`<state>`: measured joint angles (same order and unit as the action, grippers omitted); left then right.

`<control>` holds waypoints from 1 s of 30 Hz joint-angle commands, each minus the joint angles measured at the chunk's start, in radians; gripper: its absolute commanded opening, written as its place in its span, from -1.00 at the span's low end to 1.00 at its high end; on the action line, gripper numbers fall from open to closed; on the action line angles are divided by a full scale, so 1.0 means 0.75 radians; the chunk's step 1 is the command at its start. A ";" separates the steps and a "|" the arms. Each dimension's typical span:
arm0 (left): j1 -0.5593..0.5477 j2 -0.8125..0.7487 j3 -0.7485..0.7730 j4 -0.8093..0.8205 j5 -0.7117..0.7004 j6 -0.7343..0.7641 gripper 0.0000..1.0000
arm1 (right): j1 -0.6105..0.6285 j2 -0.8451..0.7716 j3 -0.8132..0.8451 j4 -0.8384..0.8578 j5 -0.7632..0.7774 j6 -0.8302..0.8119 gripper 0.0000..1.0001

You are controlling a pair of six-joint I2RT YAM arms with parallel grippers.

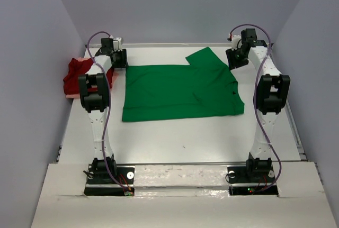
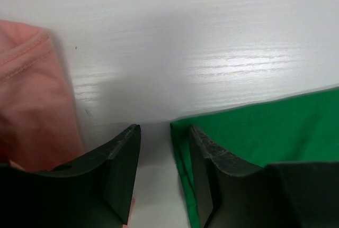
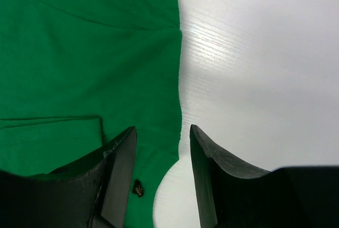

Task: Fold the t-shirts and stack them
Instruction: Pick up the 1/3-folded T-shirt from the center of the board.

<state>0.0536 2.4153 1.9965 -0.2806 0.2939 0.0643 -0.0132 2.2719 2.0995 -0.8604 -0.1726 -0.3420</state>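
- Your green t-shirt [image 1: 180, 90] lies flat and smooth on the white bench [image 1: 175, 140], roughly rectangular, with one sleeve jutting out at the far side
- The dark red t-shirt [image 1: 70, 82] and pale pink t-shirt [image 2: 29, 106] sit crumpled at the bench's left edge
- Your left hand [image 2: 164, 130] is parted and empty, at the green corner
- Your right hand [image 3: 162, 130] is parted and empty, straddling the green edge
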 commanded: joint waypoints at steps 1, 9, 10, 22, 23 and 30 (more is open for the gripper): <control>0.002 0.023 0.066 -0.049 0.056 -0.012 0.04 | -0.007 0.010 0.056 -0.004 0.024 -0.023 0.00; 0.002 0.007 0.046 -0.068 0.107 0.008 -0.45 | -0.007 0.022 0.081 -0.012 0.052 -0.031 -0.03; 0.002 -0.001 0.038 -0.070 0.103 0.019 -0.45 | -0.007 0.020 0.076 -0.014 0.052 -0.033 -0.03; 0.000 -0.036 -0.017 -0.064 0.154 0.037 -0.47 | -0.007 0.051 0.105 -0.041 0.036 -0.031 -0.06; 0.000 -0.032 -0.013 -0.064 0.152 0.039 -0.50 | -0.007 0.055 0.109 -0.045 0.034 -0.031 -0.06; 0.000 -0.028 -0.019 -0.064 0.169 0.031 -1.00 | -0.007 0.080 0.140 -0.060 0.003 -0.023 -0.11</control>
<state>0.0540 2.4264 2.0029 -0.3031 0.4034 0.0845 -0.0132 2.3165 2.1448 -0.8913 -0.1478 -0.3618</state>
